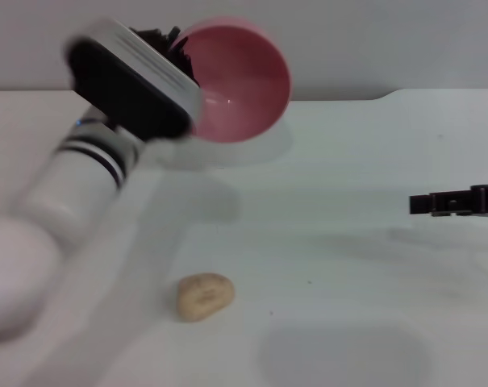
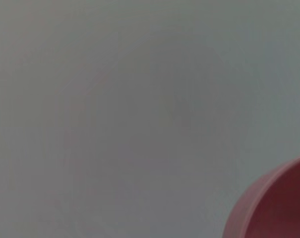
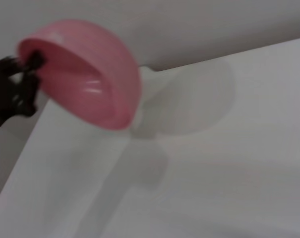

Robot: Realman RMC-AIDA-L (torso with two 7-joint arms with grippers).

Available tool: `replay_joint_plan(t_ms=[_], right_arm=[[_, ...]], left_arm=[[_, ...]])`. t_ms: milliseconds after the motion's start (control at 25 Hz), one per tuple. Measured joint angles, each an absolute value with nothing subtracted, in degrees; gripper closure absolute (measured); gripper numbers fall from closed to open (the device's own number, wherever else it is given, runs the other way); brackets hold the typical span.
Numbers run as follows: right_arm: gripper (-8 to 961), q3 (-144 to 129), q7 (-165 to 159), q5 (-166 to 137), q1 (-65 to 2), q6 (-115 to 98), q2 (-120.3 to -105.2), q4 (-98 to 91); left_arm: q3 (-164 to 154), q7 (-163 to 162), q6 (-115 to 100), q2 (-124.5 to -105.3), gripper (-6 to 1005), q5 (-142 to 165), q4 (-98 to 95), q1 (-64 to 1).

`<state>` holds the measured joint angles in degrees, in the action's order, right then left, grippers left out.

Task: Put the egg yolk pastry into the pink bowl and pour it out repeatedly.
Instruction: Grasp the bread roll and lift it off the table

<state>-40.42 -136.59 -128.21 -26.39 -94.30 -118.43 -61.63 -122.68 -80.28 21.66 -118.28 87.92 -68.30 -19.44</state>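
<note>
The pink bowl [image 1: 242, 81] hangs in the air above the far part of the table, tipped on its side with its hollow facing the camera and nothing inside. My left gripper [image 1: 177, 50] is shut on the bowl's rim at its left side. The right wrist view shows the same tilted bowl [image 3: 85, 74] and the dark fingers [image 3: 21, 82] clamped on its edge. A slice of the bowl [image 2: 278, 208] fills a corner of the left wrist view. The egg yolk pastry [image 1: 204, 296] lies on the table near the front, well below the bowl. My right gripper [image 1: 425, 202] reaches in from the right edge, low over the table.
A white table [image 1: 340, 242] spreads under everything, with a grey wall behind its far edge. The bowl's shadow falls on the table below it.
</note>
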Motion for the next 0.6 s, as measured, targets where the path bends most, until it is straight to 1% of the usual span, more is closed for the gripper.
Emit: replay_joint_plan(t_ms=[120, 160, 360, 440, 600], right_arm=[[327, -41.08, -135.21, -128.15, -27.71, -94.50, -118.41, -60.25], [327, -41.59, -134.73, -128.14, -28.27, -94.42, -118.38, -59.67], [327, -43.53, -132.23, -128.35, -30.81, -93.76, -118.30, -57.43], [327, -44.23, -131.78, -128.50, -31.65, -93.31, -118.30, -57.02], [326, -45.79, -129.72, -128.52, -32.94, -92.47, -118.30, -56.83]], left_arm=[[-109.30, -80.82, 3.24, -117.94, 999, 76.60, -68.46, -18.89], [-109.30, -80.82, 3.24, -117.94, 999, 76.60, -68.46, -18.89], [-95.17, -88.47, -15.60, -117.08, 1000, 72.96, -65.28, -18.29], [-89.01, -94.63, -24.47, -116.09, 1000, 73.53, -62.24, -18.82], [-78.80, -108.95, -40.96, -112.87, 1000, 80.87, -55.89, -21.82]])
